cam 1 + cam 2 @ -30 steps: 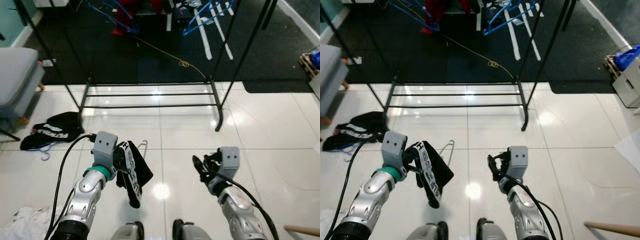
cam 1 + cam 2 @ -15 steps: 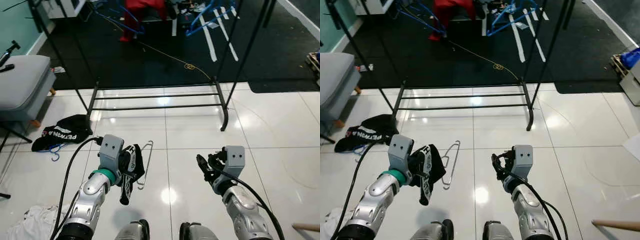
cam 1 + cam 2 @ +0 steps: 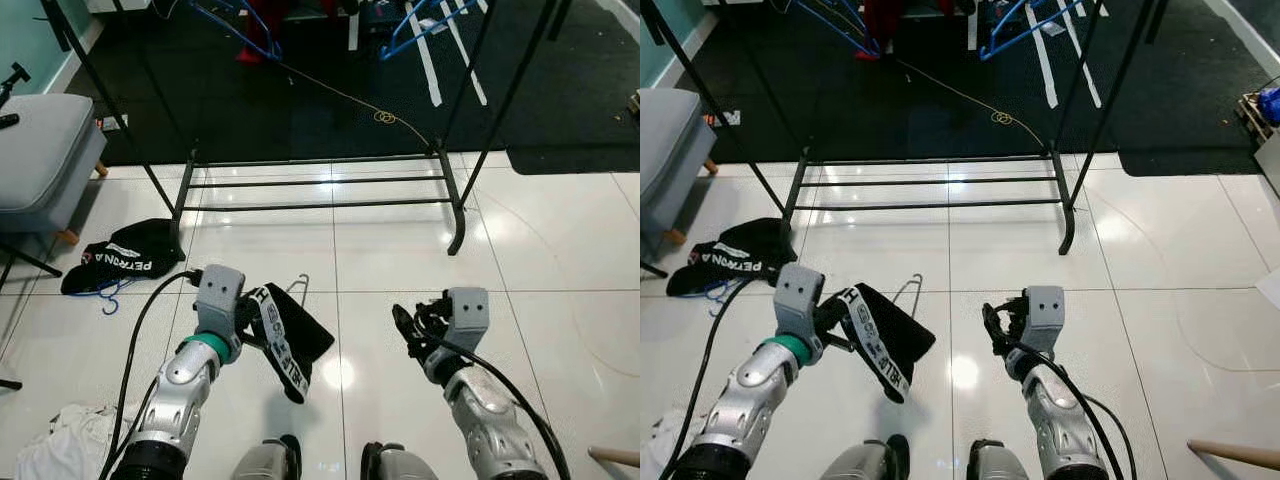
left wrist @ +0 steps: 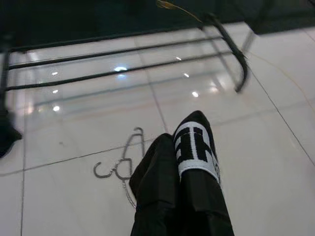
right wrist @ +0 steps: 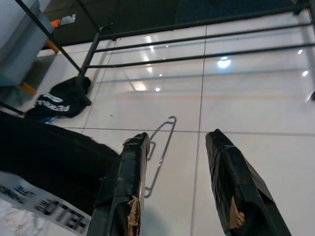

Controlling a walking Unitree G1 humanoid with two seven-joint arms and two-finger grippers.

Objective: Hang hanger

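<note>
A silver wire hanger lies on the white tiles just ahead of my left gripper, and it also appears on the floor in the left wrist view. That gripper is shut on a black garment with a white lettered band, which drapes over its fingers and hides them. My right gripper hovers above the floor to the right of the hanger, open and holding nothing; its two taped fingers frame the hanger. The black clothes rack stands beyond.
Another black garment with a blue hanger under it lies on the tiles at the left. A grey padded seat stands further left. White cloth lies by my left arm. Dark carpet with a yellow cord lies behind the rack, and blue hangers hang from the rack.
The black garment in my left gripper has swung out to the right, now covering more of the hanger. The camera has shifted slightly. My right gripper has moved a little.
</note>
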